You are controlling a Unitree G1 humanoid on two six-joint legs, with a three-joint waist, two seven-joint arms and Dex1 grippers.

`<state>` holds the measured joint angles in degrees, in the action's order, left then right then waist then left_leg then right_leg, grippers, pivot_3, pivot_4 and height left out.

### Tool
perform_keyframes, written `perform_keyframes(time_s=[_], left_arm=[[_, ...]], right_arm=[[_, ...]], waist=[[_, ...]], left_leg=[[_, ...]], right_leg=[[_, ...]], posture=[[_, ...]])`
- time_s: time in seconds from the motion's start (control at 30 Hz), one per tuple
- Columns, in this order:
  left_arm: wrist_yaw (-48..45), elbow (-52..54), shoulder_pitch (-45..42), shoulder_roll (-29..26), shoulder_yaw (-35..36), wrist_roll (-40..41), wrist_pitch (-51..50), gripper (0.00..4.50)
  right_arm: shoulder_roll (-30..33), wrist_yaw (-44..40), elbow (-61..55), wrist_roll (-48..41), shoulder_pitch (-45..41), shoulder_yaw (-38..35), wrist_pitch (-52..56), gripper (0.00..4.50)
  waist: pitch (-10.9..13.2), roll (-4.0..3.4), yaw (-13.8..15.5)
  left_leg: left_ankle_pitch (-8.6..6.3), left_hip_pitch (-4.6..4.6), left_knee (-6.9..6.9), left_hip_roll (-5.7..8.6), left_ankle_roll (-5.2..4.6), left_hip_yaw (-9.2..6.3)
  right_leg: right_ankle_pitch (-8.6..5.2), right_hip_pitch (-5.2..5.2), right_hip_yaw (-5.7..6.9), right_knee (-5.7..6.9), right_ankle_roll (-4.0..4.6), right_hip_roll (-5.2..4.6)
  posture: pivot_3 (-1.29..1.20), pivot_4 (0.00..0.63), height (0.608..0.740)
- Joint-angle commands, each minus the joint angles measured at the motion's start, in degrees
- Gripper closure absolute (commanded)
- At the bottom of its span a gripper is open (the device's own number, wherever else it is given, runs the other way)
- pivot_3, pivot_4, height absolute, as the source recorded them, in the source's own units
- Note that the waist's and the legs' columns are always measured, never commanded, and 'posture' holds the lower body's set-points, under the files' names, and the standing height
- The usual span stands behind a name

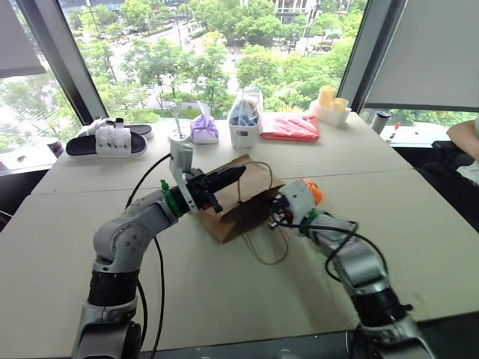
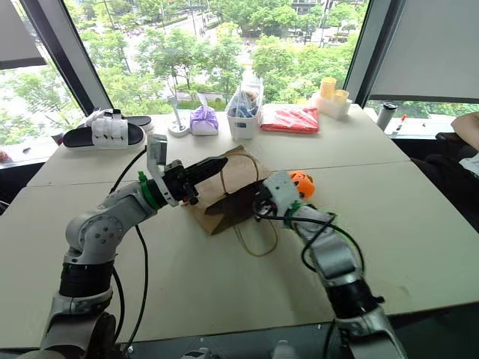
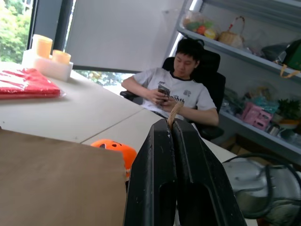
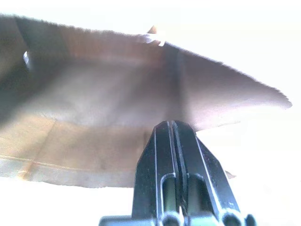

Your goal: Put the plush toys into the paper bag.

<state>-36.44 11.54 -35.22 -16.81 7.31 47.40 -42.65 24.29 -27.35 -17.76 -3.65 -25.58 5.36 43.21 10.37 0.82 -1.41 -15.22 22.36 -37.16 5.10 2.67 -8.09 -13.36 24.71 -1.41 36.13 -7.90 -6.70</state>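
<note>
The brown paper bag [image 1: 228, 200] lies on its side in the middle of the table, its dark mouth facing my right arm. My left gripper [image 1: 239, 173] hovers over the bag, shut on one thin tan loop handle [image 3: 175, 112] that sticks up between its fingertips. At the bag's mouth my right gripper [image 1: 277, 214] points into the brown interior [image 4: 94, 94]; its fingers are shut with nothing visible between them. An orange plush toy [image 2: 301, 182] with dark marks sits on the table just behind my right wrist, outside the bag. The second loop handle [image 1: 269, 250] trails on the table.
Along the far edge stand black-and-white sandals [image 1: 111, 139], a purple pouch [image 1: 203, 129], a clear bag with blue contents [image 1: 245, 118], a red packet [image 1: 290, 127] and yellow cups [image 1: 331, 103]. A person [image 3: 174, 89] sits at the right, beyond the table.
</note>
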Motion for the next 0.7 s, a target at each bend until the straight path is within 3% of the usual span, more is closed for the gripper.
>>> perform_keyframes(time_s=[0.03, 0.23, 0.4, 0.57, 0.7], left_arm=[[1.0, 2.2, 0.7, 0.7, 0.2, -0.1, 2.1, 4.50], [2.1, 4.1, 2.4, 2.0, -0.4, 0.2, 2.2, 4.50], [2.9, 4.0, 2.0, 3.1, -1.0, -1.0, 3.3, 4.50], [2.9, 4.0, 2.1, 1.9, -1.4, -1.5, 3.3, 4.50], [3.6, 3.9, 1.7, 1.4, -0.6, -1.5, 3.3, 4.50]], right_arm=[[6.2, -4.7, -15.0, -6.3, 3.7, -7.9, 10.8, 3.13], [14.0, -6.4, -21.3, -10.8, 8.2, -15.7, 21.0, 0.09], [16.0, -5.1, -13.3, -8.1, 16.0, -14.3, 15.0, 0.04], [15.6, -2.4, 2.3, -2.8, 14.6, -9.8, 3.0, 0.04], [15.7, -1.9, 5.3, -1.8, 13.7, -9.8, -1.1, 1.40]], waist=[[0.0, 0.00, 0.6], [0.0, 0.01, 0.8], [0.0, 0.04, 1.1], [0.0, 0.04, 0.7], [0.0, 0.05, 0.8]], left_leg=[[-0.02, 0.00, 0.00, 0.00, -0.03, 0.03], [-0.18, -0.07, -0.07, -0.01, -0.32, 0.09], [-0.20, -0.08, -0.10, 0.00, -0.35, 0.10], [-0.20, -0.15, -0.19, 0.02, -0.36, 0.21], [-0.20, -0.23, -0.16, -0.02, -0.36, 0.20]], right_leg=[[0.00, -0.01, -0.01, -0.02, 0.00, -0.01], [0.00, -0.14, 0.00, -0.04, 0.00, -0.01], [0.00, -0.19, 0.01, -0.05, 0.00, -0.03], [0.00, -0.25, -0.02, -0.04, 0.00, -0.06], [0.00, -0.30, -0.02, -0.03, 0.00, -0.02]], posture=[[0.00, 0.150, 0.740], [0.00, 0.150, 0.740], [0.00, 0.150, 0.740], [0.00, 0.150, 0.740], [0.00, 0.150, 0.740]])
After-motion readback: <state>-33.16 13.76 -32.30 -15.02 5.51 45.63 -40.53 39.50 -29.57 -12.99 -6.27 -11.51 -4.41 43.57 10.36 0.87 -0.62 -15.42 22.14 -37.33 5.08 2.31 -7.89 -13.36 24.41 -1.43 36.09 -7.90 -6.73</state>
